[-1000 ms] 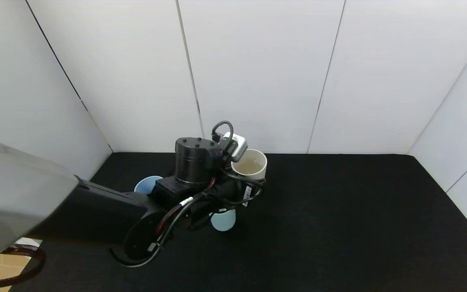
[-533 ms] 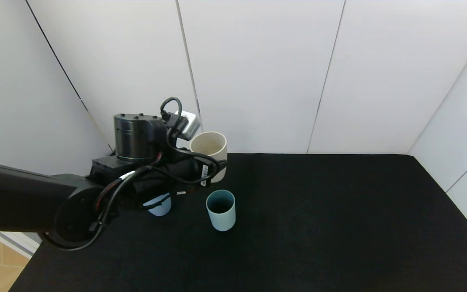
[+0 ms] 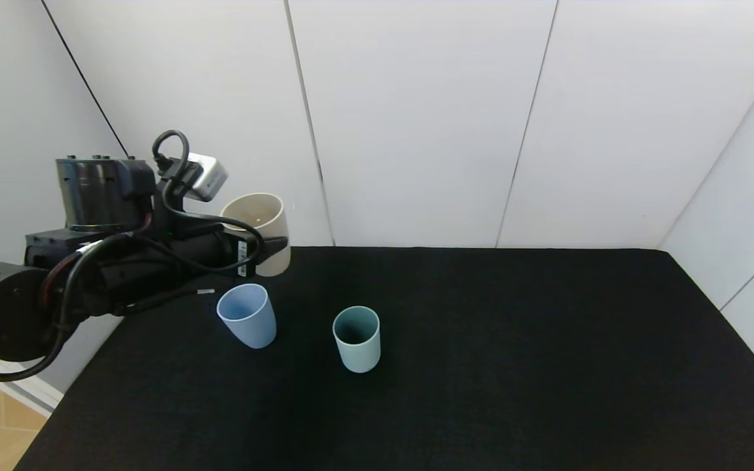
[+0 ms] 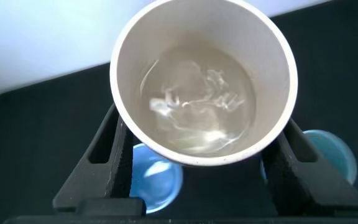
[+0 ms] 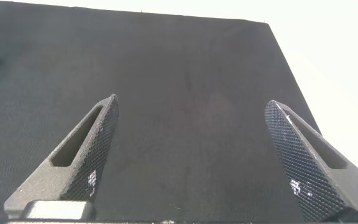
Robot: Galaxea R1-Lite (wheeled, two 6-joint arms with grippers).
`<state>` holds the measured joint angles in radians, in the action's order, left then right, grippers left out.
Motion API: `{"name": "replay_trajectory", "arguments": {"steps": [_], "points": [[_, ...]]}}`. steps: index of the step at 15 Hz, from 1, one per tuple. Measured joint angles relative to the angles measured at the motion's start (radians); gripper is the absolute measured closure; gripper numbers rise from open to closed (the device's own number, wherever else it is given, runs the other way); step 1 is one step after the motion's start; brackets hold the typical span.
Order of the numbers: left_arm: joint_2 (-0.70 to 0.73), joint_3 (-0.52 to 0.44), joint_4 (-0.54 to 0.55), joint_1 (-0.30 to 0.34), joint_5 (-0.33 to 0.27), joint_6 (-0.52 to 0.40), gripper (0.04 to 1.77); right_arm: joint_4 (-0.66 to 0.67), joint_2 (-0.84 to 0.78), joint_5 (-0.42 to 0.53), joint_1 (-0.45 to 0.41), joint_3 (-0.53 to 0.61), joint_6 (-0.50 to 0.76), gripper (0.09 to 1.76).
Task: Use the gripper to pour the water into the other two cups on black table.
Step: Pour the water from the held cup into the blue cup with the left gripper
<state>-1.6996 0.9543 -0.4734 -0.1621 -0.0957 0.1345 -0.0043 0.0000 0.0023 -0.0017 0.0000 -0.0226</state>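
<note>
On black table: two cups.

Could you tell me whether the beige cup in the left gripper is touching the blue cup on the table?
Apart. In the head view the beige cup is held by the left gripper above the table, with a clear black gap between it and the blue cup.

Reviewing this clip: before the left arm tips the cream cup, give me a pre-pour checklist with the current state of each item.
1. Left gripper shut on the cream cup: ok.
2. Water in the cream cup: ok, it ripples.
3. Blue cup upright, mouth open, on the black table: ok.
4. Teal cup upright, apart from the blue one: ok.
5. Cream cup's lip directly over the blue cup: cannot tell; it hangs above and behind it.
6. Right gripper open, away from both cups: ok.
</note>
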Motion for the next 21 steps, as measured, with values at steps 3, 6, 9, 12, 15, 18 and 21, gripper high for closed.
{"name": "replay_trajectory", "arguments": {"steps": [3, 6, 9, 12, 15, 18, 21], "points": [[0.008, -0.024, -0.002, 0.095, -0.041, 0.044, 0.61, 0.0, 0.0, 0.0, 0.0, 0.0, 0.0, 0.14], [0.01, -0.041, -0.002, 0.187, -0.086, 0.088, 0.61, 0.0, 0.0, 0.0, 0.0, 0.0, 0.0, 0.14], [0.011, -0.053, -0.001, 0.286, -0.134, 0.158, 0.61, 0.0, 0.0, 0.0, 0.0, 0.0, 0.0, 0.14], [0.005, -0.06, 0.003, 0.35, -0.149, 0.25, 0.61, 0.0, 0.0, 0.0, 0.0, 0.0, 0.0, 0.14], [-0.001, -0.061, 0.004, 0.379, -0.149, 0.328, 0.61, 0.0, 0.0, 0.001, 0.0, 0.0, 0.0, 0.14], [-0.008, -0.06, 0.004, 0.385, -0.149, 0.395, 0.62, 0.0, 0.0, 0.0, 0.0, 0.0, 0.0, 0.14], [-0.014, -0.061, 0.005, 0.38, -0.147, 0.481, 0.62, 0.0, 0.0, 0.0, 0.0, 0.0, 0.0, 0.14]]}}
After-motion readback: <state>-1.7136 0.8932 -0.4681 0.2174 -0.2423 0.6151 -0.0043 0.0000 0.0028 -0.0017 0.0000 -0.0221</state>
